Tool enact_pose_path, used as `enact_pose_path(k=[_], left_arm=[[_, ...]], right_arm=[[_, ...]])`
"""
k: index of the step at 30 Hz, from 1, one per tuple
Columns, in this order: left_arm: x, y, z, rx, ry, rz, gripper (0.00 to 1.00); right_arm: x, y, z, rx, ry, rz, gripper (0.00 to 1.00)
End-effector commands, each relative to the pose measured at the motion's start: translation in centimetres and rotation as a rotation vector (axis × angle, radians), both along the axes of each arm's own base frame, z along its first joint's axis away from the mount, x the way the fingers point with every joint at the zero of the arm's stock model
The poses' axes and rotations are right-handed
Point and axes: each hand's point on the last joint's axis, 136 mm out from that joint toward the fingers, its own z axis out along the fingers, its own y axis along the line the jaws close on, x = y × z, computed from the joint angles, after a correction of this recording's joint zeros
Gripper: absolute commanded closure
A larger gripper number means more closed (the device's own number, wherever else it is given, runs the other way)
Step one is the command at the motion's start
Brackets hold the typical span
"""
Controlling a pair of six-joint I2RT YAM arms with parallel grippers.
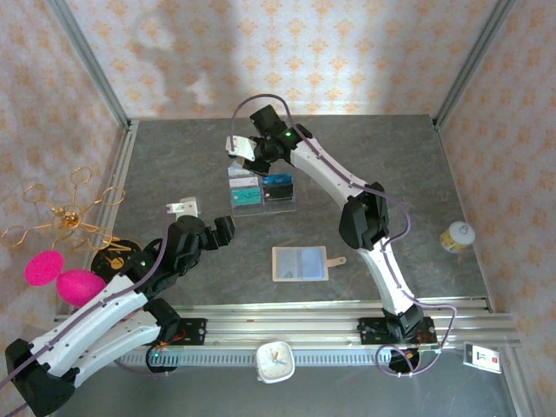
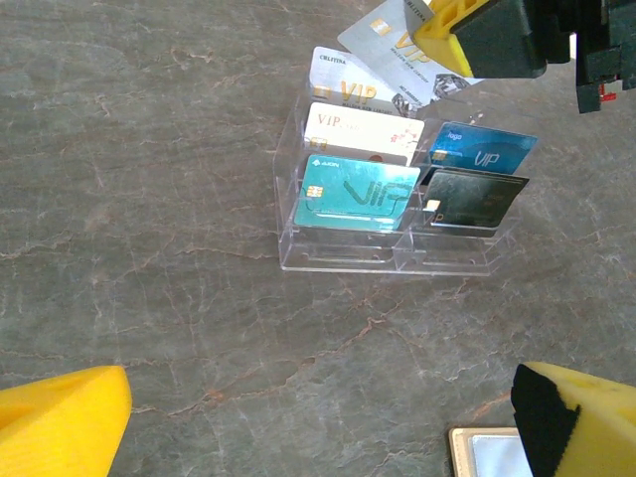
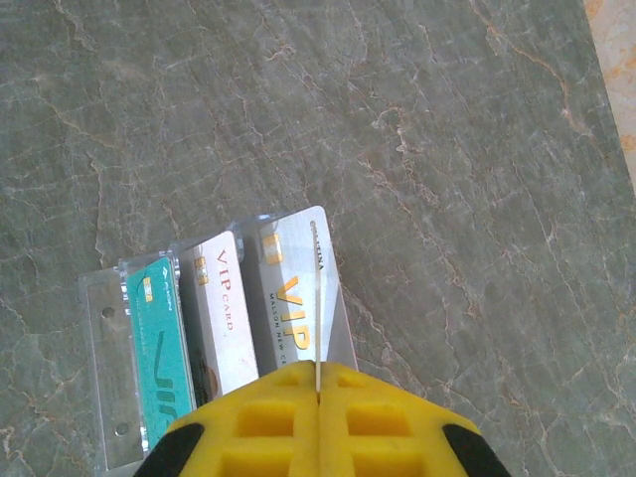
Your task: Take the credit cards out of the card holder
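Observation:
A small wooden-framed board with a handle lies on the table with its pale blue-grey face up; its corner (image 2: 487, 455) shows in the left wrist view. My right gripper (image 1: 246, 149) (image 3: 318, 383) is shut on a silver credit card (image 2: 393, 45), seen edge-on (image 3: 318, 298), just above the back slot of a clear acrylic tray (image 1: 261, 207), the card holder. The tray holds a teal card (image 2: 356, 196), a white card (image 2: 363, 129), a silver card (image 2: 343, 89), a blue card (image 2: 482, 149) and a dark card (image 2: 472, 199). My left gripper (image 1: 228, 230) (image 2: 318, 427) hangs open, left of the board.
A gold wire stand (image 1: 65, 213) and pink pom-poms (image 1: 61, 276) sit at the left edge. A small white jar (image 1: 457, 235) stands at the right. A small white open container with bits inside rests at the front rail.

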Motion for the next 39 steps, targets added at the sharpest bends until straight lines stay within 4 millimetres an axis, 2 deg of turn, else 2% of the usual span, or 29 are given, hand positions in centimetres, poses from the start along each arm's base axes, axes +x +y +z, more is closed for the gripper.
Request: enact_pose_path(k=[1,5,11,13,15,17,22,24,27,30,33,36,39], left_arm=[[-0.1,0.3,-0.4,0.014,0.012,0.003,0.01],[0.0,0.1,-0.6,0.002,0.013,-0.006,0.01],[0.1,-0.1,-0.6,-0.009,0.009,-0.012,0.01],[0.1,-0.2,-0.6,-0.016,0.009,-0.016,0.01],[0.1,-0.4,-0.7,-0.021,0.010,-0.022,0.01],[0.2,-0.4,-0.7,-0.026,0.009,-0.021,0.01],[0.2,-0.7,-0.1,-0.051,-0.004,-0.027,0.01],[0.3,-0.8,0.1,-0.072,-0.016,-0.021,0.01],[0.4,-1.2,0.1,-0.111,-0.031,-0.027,0.01],[0.5,-1.7,-0.2,-0.155,-0.041,-0.039,0.01],[0.3,-2.1,-0.5,-0.209,-0.052,-0.047,0.01],[0.0,-2.3,-1.2,-0.263,-0.062,-0.047,0.01],[-0.6,-2.6,-2.3,-0.326,-0.062,-0.061,0.01]], right_arm=[[0.3,-0.1,-0.6,-0.012,-0.008,0.007,1.00],[0.2,-0.2,-1.4,-0.023,0.005,0.002,1.00],[0.1,-0.1,-1.6,-0.014,0.014,-0.008,1.00],[0.3,0.0,-1.5,-0.007,0.007,-0.020,0.93],[0.6,0.4,-1.2,0.012,-0.005,-0.035,0.78],[1.0,0.9,-0.2,0.049,-0.013,-0.052,0.70],[1.4,1.9,3.8,0.177,-0.022,-0.099,0.65],[1.0,2.2,5.4,0.235,0.008,-0.116,0.63],[-0.8,2.7,7.6,0.330,0.114,-0.129,0.62],[-2.1,3.0,8.6,0.443,0.251,-0.227,0.58],[-3.8,2.0,8.2,0.558,0.333,-0.392,0.57],[-6.4,-0.6,7.0,0.658,0.369,-0.589,0.56],[-8.7,-5.0,2.9,0.655,0.416,-0.863,0.56]])
